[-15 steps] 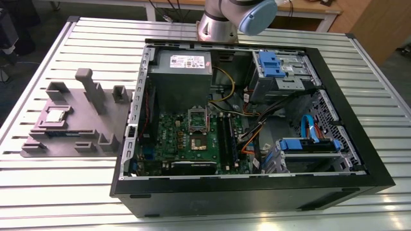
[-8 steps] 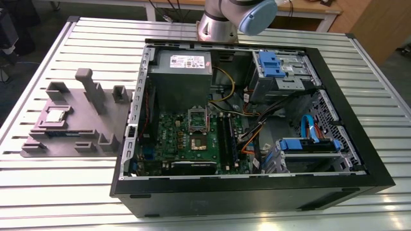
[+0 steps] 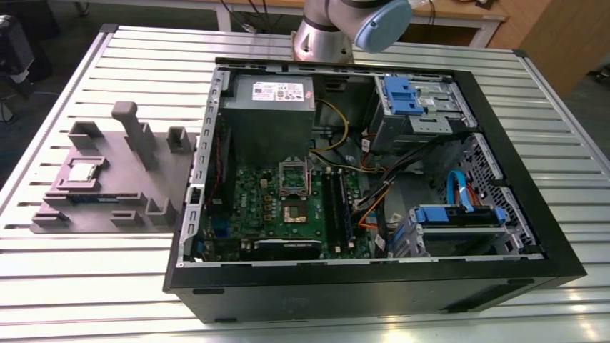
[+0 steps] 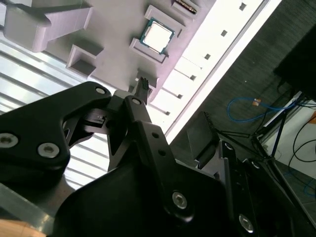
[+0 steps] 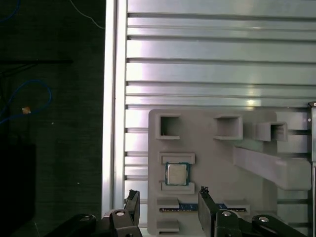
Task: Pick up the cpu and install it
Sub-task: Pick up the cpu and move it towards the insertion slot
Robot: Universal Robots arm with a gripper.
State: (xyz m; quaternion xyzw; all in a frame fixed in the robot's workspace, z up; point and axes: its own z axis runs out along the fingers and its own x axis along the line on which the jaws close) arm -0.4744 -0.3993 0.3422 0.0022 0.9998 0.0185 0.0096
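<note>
The cpu [image 3: 82, 171] is a small silver square chip lying flat in a recess of the grey fixture plate [image 3: 114, 214] at the exterior view's left, beside the computer case. In both wrist views I look down on the cpu [image 5: 176, 174] [image 4: 157, 36] from well above. My gripper [image 5: 168, 198] is open, its two black fingertips [image 5: 132, 199] standing apart with nothing between them. The cpu lies just past the gap between them, untouched. My gripper [image 4: 174, 101] hangs over the plate's edge.
The open black computer case [image 3: 372, 286] lies on the slatted metal table [image 3: 96, 300]. Its green motherboard [image 3: 253, 207] has a socket [image 3: 294, 209] with the metal frame [image 3: 291, 173] hinged up. Cables, blue drive bays and the grey power supply [image 3: 271, 107] crowd the case. Grey posts [image 3: 128, 132] rise from the fixture plate.
</note>
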